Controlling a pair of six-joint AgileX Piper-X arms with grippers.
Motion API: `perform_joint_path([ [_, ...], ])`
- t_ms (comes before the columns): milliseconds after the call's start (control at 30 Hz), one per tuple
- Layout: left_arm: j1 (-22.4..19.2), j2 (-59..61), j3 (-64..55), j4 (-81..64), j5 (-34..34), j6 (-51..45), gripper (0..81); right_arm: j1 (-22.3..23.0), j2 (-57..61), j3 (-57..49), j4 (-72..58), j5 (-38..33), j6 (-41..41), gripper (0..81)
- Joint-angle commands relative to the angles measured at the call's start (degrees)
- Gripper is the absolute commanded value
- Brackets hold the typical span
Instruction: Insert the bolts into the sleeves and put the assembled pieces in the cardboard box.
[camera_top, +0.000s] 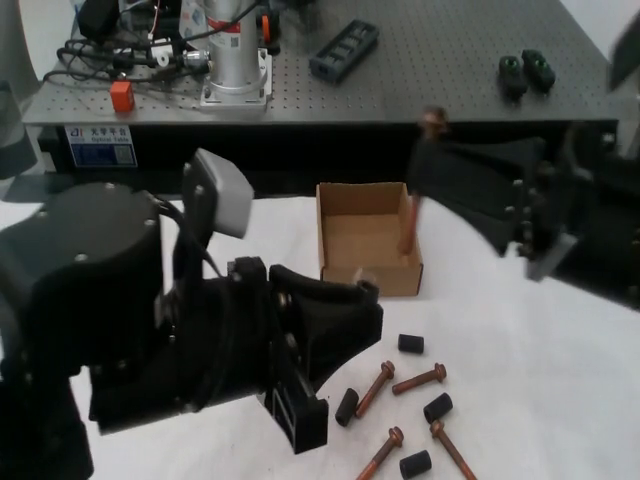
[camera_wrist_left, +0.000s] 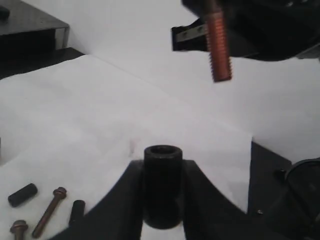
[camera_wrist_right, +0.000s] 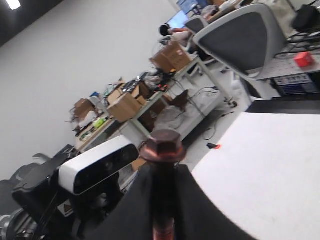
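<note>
Bolt (camera_wrist_left: 219, 50): clamped head-up in the closed right gripper (camera_wrist_right: 164, 175), shank near vertical, above and aside of the sleeve (camera_wrist_left: 163, 165), which the left gripper (camera_wrist_left: 163, 197) pinches upright, bore upward; axes roughly parallel, unaligned.

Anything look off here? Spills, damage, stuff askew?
Nothing stands out. The left gripper holds a sleeve upright; the right gripper holds a bolt, thread down, not yet lined up over the sleeve's mouth. Spare bolts and sleeves lie scattered on the cloth; the cardboard box sits upright.
</note>
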Motion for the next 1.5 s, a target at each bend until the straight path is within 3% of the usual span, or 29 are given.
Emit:
perform_joint_path([
  [0, -0.1, -0.7, -0.1, -2.4, 2.0, -1.0, 0.7, 2.7, 2.5, -0.3, -5.1, -0.9, 1.3, 0.0],
  [767, -0.1, -0.7, -0.1, -4.5, 1.3, -1.9, 0.7, 4.8, 3.1, -0.3, 6.4, -0.6, -8.6, 0.1],
  [833, -0.1, -0.7, -0.1, -4.5, -0.2, -1.9, 0.7, 4.8, 3.1, -0.3, 6.4, -0.8, -9.3, 5.3],
  [900, -0.1, -0.7, -0.1, -4.5, -2.0, -1.9, 0.7, 4.8, 3.1, -0.3, 6.4, -1.7, -11.0, 18.2],
  [967, -0.1, -0.7, -0.1, -4.5, -3.9, -1.6, 0.7, 4.8, 3.1, -0.3, 6.4, -2.1, -11.2, 36.8],
  [1033, -0.1, -0.7, -0.1, -4.5, -6.2, 0.6, 0.7, 4.8, 2.9, -0.3, 6.4, -2.1, -11.2, 44.4],
  [1200, 0.0, -0.2, -0.5, -4.5, -15.4, 1.9, 0.7, -0.5, -1.9, -0.3, 9.4, -2.1, -11.2, 42.2],
  [1333, 2.0, 6.3, -6.0, -4.5, -21.5, -3.8, 0.7, -7.8, -8.9, -0.3, 25.9, 0.9, -15.9, 42.2],
  [1467, 4.7, 20.2, -19.3, 1.6, -22.7, -8.4, 0.7, -12.4, -14.5, -0.3, 44.8, 10.9, -24.2, 42.2],
])
